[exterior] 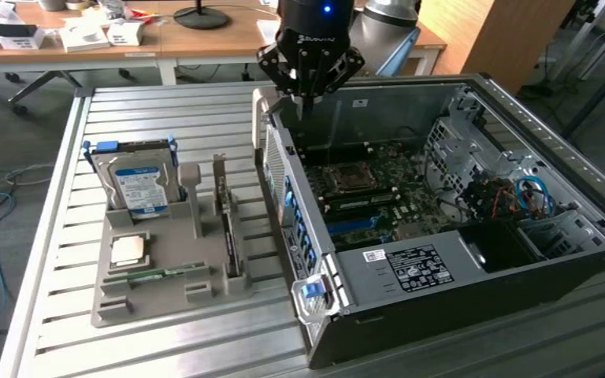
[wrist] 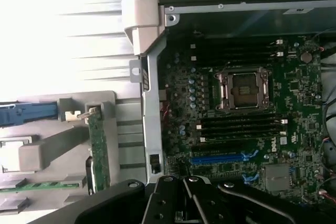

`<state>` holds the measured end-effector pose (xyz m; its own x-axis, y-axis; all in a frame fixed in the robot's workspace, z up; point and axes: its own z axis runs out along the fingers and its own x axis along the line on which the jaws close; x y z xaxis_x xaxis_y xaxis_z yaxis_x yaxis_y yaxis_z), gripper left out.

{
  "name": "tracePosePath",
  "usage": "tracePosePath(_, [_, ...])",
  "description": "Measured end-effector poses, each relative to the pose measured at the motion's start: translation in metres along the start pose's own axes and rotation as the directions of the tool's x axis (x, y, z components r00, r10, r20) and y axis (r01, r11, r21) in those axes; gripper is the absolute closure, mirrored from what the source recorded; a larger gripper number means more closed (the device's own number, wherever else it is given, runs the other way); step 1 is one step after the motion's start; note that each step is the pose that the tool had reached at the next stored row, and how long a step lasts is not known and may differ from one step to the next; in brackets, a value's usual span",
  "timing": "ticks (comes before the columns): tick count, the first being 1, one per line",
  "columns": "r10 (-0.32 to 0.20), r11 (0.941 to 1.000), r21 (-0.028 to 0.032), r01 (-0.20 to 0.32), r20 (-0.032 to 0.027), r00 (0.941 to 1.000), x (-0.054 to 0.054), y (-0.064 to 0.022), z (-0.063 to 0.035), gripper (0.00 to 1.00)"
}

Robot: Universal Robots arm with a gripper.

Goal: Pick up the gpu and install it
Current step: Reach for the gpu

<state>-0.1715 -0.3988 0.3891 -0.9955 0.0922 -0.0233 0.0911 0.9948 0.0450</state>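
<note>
The gpu (exterior: 224,220) is a thin dark card standing on edge in a slot of the grey holder (exterior: 166,303), its silvery bracket end toward the back. The wrist view shows the gpu (wrist: 98,150) as a narrow green edge beside the case wall. My gripper (exterior: 300,106) hangs above the rear corner of the open computer case (exterior: 439,260), to the exterior view's right of the gpu and well apart from it. Its fingers are shut together with nothing between them. In the wrist view my gripper (wrist: 186,198) sits over the motherboard (wrist: 236,124), near the blue card slot (wrist: 218,158).
The holder also carries a hard drive (exterior: 139,185) with a blue-white label, a small square chip (exterior: 127,250) and a green memory stick (exterior: 155,274). All rest on a slatted metal table (exterior: 176,110). A cluttered wooden desk (exterior: 208,43) stands behind.
</note>
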Motion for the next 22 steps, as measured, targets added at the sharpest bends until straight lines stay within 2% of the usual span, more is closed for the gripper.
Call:
tracePosePath(15, [0.03,0.9996,0.0012,-0.03,0.0015,0.9996,0.032,-0.0025,0.0059,0.89])
tracePosePath(22, [0.04,0.9992,0.0014,-0.04,0.0019,0.9992,0.05,-0.0042,0.0079,0.89])
